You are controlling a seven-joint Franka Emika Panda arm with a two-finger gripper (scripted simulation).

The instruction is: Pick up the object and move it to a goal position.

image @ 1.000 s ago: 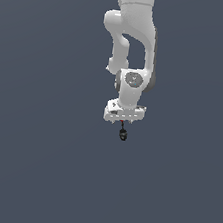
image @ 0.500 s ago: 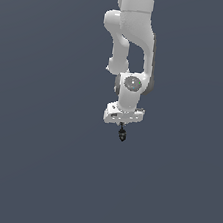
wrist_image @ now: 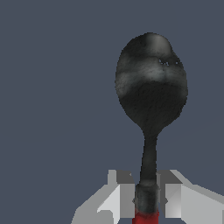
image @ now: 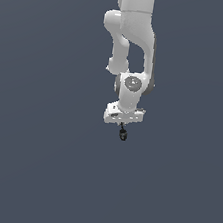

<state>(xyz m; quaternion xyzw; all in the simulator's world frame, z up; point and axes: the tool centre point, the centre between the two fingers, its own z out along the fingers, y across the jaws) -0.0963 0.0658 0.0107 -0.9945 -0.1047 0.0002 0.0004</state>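
Observation:
The object [wrist_image: 151, 94] is a black spoon-like item with a rounded bulb, a thin dark stem and a red tip. In the wrist view its stem runs between my two pale fingers [wrist_image: 124, 199], which press on it from both sides. My gripper [wrist_image: 146, 201] is shut on the stem near the red tip. In the exterior view the object [image: 123, 134] hangs as a tiny dark shape just under the white gripper [image: 123, 127], held up in the air below the arm.
Only a plain dark grey-blue background surrounds the arm [image: 131, 45] in both views. No other objects, containers or edges show.
The arm has hardly moved in the exterior view, and neither has the object. The grip looks unchanged.

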